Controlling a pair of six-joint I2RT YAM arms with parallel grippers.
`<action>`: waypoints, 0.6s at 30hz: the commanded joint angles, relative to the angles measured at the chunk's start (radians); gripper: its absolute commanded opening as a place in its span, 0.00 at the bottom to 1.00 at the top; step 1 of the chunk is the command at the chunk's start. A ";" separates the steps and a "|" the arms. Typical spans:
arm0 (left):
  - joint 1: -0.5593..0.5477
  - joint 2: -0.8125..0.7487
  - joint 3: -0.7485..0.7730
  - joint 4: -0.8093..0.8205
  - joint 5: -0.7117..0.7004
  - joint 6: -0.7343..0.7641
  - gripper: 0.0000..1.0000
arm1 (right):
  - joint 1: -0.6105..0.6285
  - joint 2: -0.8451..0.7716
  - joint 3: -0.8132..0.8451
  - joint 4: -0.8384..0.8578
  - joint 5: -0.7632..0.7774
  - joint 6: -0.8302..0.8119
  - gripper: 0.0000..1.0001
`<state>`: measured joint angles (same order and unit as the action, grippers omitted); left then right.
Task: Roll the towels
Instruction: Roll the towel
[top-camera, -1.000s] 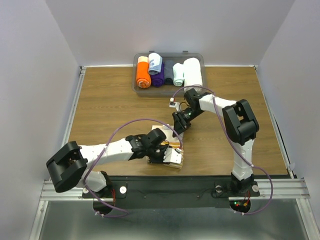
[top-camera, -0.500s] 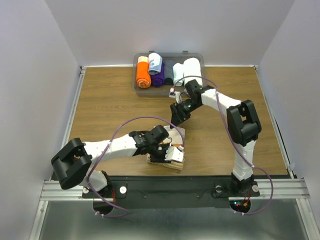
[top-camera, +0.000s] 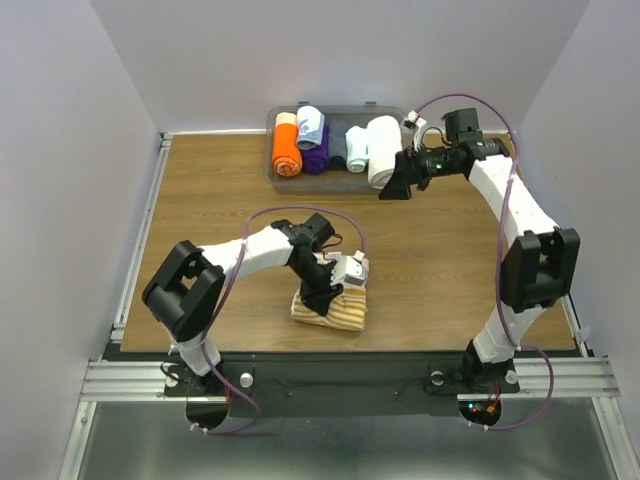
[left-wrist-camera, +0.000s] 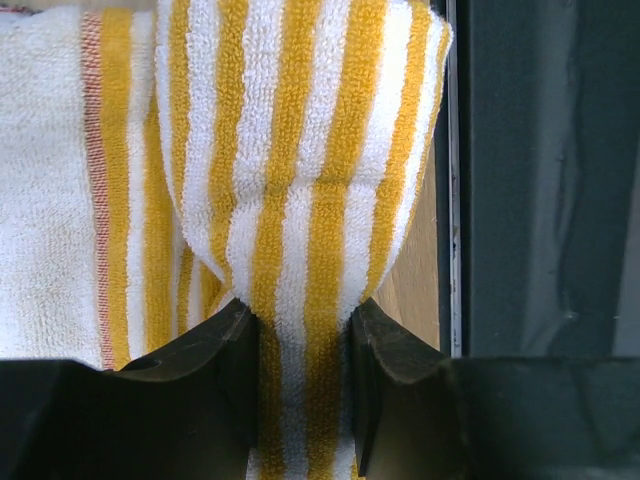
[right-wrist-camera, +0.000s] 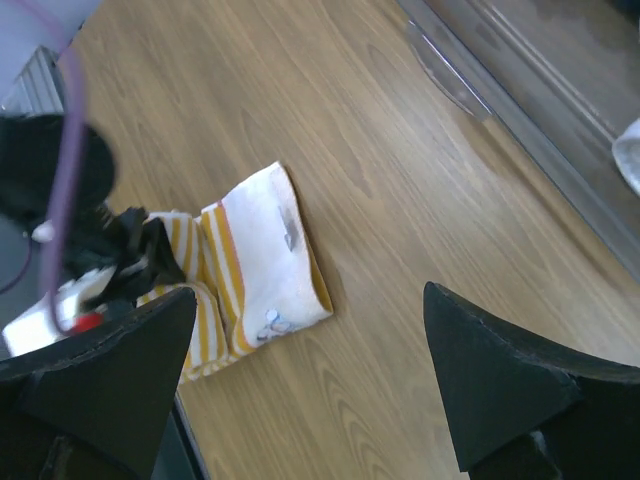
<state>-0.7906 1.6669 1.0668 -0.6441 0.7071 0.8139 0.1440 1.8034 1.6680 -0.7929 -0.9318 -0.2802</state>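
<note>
The yellow-and-white striped towel (top-camera: 340, 312) lies bunched near the table's front edge. Its white printed side (right-wrist-camera: 268, 250) faces up in the right wrist view. My left gripper (top-camera: 322, 292) reaches down onto it. In the left wrist view the left gripper (left-wrist-camera: 300, 312) is shut on a raised fold of the striped towel (left-wrist-camera: 300, 150). My right gripper (top-camera: 393, 187) hangs far back by the bin, beside the front end of the thick white roll (top-camera: 385, 145). Its fingers stand wide open with nothing between them, and the right gripper (right-wrist-camera: 310, 295) looks down on the wood, the striped towel and my left gripper.
A clear bin (top-camera: 270, 150) at the back edge holds several rolls, among them an orange roll (top-camera: 286, 147), a purple roll (top-camera: 318, 155) and a pale roll (top-camera: 311, 124) on top. The dark front rail (left-wrist-camera: 540, 200) runs just past the towel.
My right gripper let go of the towel, opened wide and swung back up to the bin. The left arm turned over the towel and kept its pinch.
</note>
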 joint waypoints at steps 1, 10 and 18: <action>0.056 0.106 0.091 -0.202 0.089 0.016 0.22 | 0.020 -0.131 -0.037 -0.095 0.022 -0.152 1.00; 0.157 0.378 0.298 -0.359 0.199 0.083 0.26 | 0.147 -0.403 -0.332 -0.209 0.221 -0.339 1.00; 0.229 0.583 0.456 -0.471 0.233 0.137 0.27 | 0.413 -0.463 -0.505 -0.043 0.450 -0.277 1.00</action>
<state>-0.5850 2.1704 1.4918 -1.1179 1.0313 0.8783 0.4744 1.3598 1.1881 -0.9554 -0.6407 -0.5793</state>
